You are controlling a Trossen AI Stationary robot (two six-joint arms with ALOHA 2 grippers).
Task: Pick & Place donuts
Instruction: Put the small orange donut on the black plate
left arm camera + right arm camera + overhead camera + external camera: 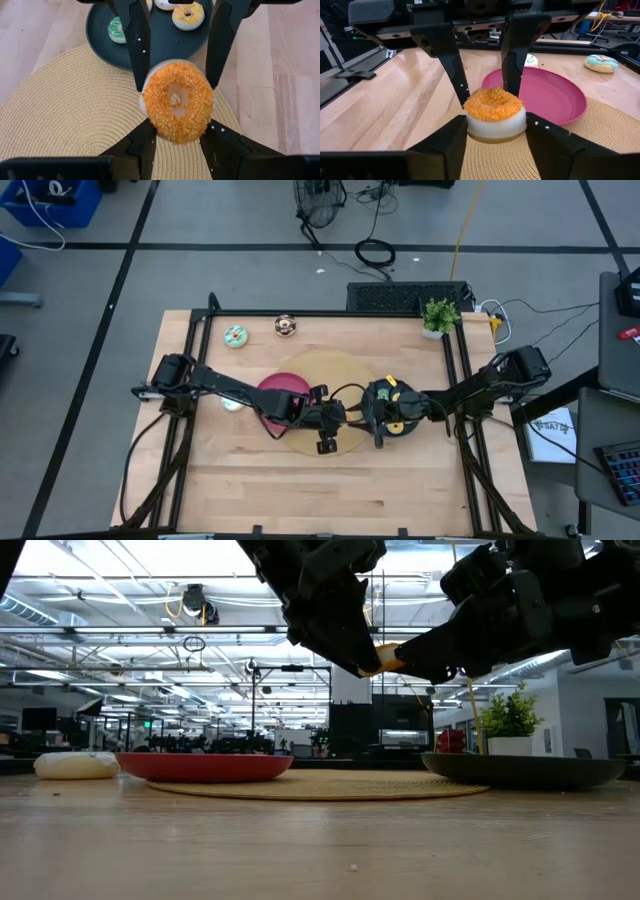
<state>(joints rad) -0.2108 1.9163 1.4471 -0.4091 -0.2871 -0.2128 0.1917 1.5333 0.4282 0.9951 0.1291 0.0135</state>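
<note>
Orange donut [177, 102] gripped by both left hand [176, 145] and right hand [496, 132], seemingly; pink plate [550, 97] beside.

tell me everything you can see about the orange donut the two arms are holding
The orange donut is a small toy ring: a rough orange crumb top over a smooth white, plastic-looking body, with a small centre hole. It hangs in the air above the woven mat, between the pink plate and the black plate. Both the left tool and the right tool have their fingers closed against its sides, handover style.
</note>
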